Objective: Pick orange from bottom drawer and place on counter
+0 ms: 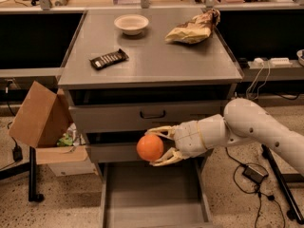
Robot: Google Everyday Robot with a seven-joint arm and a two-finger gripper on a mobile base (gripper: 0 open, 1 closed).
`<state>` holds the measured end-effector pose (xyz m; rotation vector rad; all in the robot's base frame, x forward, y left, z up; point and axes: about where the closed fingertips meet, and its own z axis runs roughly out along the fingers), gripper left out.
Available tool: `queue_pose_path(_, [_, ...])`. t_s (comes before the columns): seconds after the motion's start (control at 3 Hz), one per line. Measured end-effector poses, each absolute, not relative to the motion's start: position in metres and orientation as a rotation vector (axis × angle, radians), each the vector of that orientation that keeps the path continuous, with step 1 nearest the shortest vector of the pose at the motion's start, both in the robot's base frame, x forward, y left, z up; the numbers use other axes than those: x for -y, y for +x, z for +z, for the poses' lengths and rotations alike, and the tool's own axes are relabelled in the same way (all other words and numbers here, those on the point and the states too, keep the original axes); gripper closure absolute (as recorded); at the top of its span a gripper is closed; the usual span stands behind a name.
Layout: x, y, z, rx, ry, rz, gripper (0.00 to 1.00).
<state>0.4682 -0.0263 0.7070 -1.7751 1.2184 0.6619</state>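
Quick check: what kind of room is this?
Likely a lab or workshop: metal drawer cabinet, power strip, cardboard box. The gripper holds the orange over the open bottom drawer.

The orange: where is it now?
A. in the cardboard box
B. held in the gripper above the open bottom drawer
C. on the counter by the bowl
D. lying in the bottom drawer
B: the gripper clasps the orange in the air over the bottom drawer.
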Motion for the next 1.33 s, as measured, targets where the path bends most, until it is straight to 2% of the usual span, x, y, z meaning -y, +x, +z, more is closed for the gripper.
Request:
queue_pose_path(0.67, [0.08,0.496,0.825,-1.259,-1.538,0.522,1.0])
queue_pose_path(1.0, [0.111,0.523,0.854,-1.312,-1.404,0.521,1.0])
queue_pose_path(1.33, [0.111,0.523,0.854,-1.312,-1.404,0.521,1.0])
